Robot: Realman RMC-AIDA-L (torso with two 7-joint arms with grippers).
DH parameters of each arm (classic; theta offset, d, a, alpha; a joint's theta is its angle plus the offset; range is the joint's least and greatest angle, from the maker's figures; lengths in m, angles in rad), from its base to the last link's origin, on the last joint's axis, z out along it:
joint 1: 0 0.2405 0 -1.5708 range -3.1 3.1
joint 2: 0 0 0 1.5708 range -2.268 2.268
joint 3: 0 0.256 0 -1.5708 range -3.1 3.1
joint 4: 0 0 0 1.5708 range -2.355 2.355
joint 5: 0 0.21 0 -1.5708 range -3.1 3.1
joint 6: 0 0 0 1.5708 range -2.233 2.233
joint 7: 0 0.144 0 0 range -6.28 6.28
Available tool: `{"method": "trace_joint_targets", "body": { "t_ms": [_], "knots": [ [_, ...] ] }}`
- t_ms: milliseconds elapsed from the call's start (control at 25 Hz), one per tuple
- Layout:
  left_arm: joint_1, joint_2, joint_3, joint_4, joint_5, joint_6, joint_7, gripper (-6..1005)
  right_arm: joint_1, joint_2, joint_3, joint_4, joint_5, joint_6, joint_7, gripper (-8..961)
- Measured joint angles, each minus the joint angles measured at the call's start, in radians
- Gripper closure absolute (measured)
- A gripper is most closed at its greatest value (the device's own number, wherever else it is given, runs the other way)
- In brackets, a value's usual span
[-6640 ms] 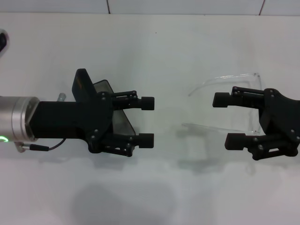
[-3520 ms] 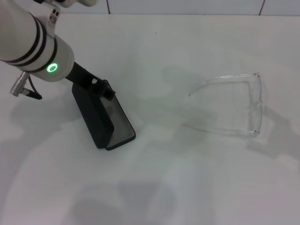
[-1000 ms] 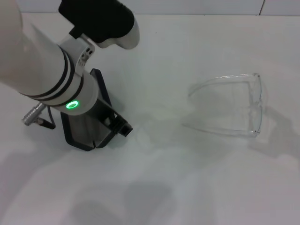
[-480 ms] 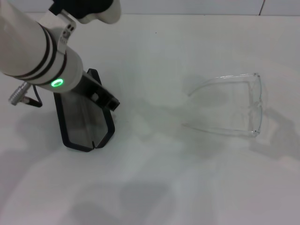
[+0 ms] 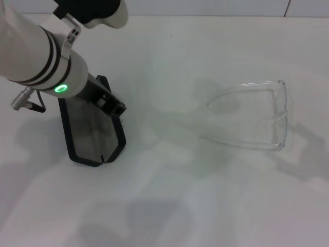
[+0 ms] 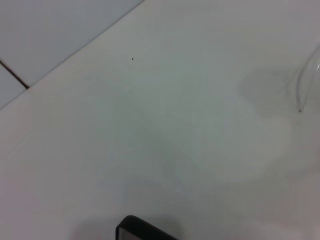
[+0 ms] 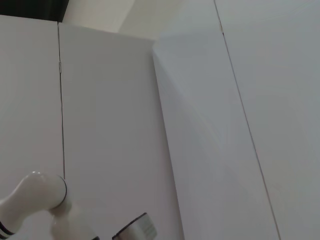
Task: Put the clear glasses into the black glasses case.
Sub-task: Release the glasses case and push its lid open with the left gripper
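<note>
In the head view, the black glasses case [image 5: 92, 131] is seen in the left half of the frame, lying open on the white table [image 5: 169, 206], its grey lining turned up and its lid standing along the upper edge. The left gripper [image 5: 110, 104] is placed at that upper right rim of the case, below the white forearm that fills the upper left corner; whether its jaws are spread or pinching the rim cannot be told, since they are largely hidden by the wrist. The clear glasses [image 5: 257, 116] are found at right of centre, well apart from the case, arms unfolded and pointing towards the left. The right gripper is not shown in any view.

Several risks are judged from here. The case could be dragged or tipped shut if the left arm is withdrawn carelessly. The glasses, nearly invisible against the white surface, could be misjudged and pushed away, and the spread arms could catch on the case's rim.
</note>
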Motion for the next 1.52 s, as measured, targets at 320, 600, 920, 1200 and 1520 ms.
{"method": "trace_joint_targets", "body": {
  "t_ms": [320,600,920,1200,1520],
  "knots": [
    [0.023,0.008,-0.006,-0.018,0.001,0.004,0.035,388,-0.005,-0.002,0.014,0.005,0.000,-0.021,0.003,83],
    [0.045,0.004,-0.001,-0.038,0.001,-0.002,0.062,388,-0.005,0.000,0.014,0.004,0.000,-0.028,0.004,83],
    [0.045,-0.002,0.025,-0.042,0.000,-0.024,0.068,388,-0.003,0.002,0.014,0.004,0.000,-0.028,0.005,83],
    [0.033,-0.005,0.062,-0.073,-0.001,-0.050,0.064,387,-0.003,0.002,0.014,0.004,0.000,-0.027,0.002,83],
    [0.023,-0.009,0.115,-0.081,-0.036,-0.089,0.062,387,-0.003,0.002,0.014,0.005,0.000,-0.020,-0.001,83]
  ]
}}
